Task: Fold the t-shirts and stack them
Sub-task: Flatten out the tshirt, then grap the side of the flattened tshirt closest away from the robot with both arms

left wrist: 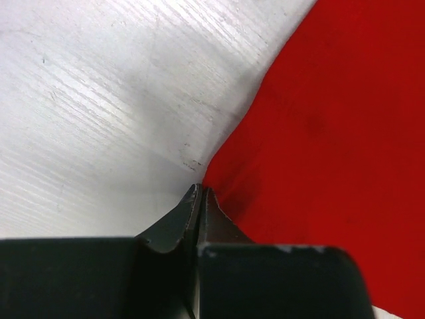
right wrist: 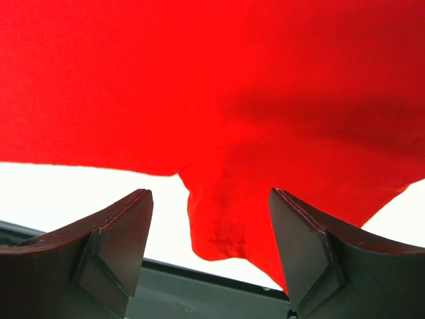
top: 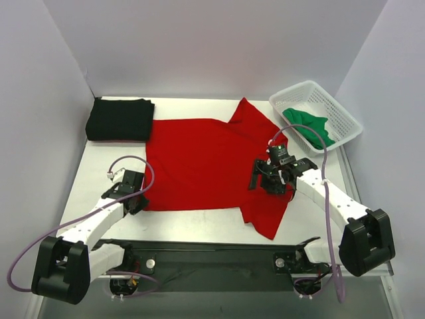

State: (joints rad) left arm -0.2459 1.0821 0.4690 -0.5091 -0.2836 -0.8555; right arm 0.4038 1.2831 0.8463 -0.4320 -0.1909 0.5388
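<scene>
White counter (top: 199, 222) is carrying the red t-shirt (top: 199, 159): left gripper (left wrist: 200, 193) is pinching its near-left corner, and the open right gripper (right wrist: 209, 194) is hovering above the shirt, holding nothing yet.

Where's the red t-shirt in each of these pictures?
Top external: red t-shirt spread across the middle of the table.
Left wrist: right side, edge at the shut left fingers.
Right wrist: upper picture, a fold between the open right fingers.
Shared landmark: white table bordering the shirt.
</scene>
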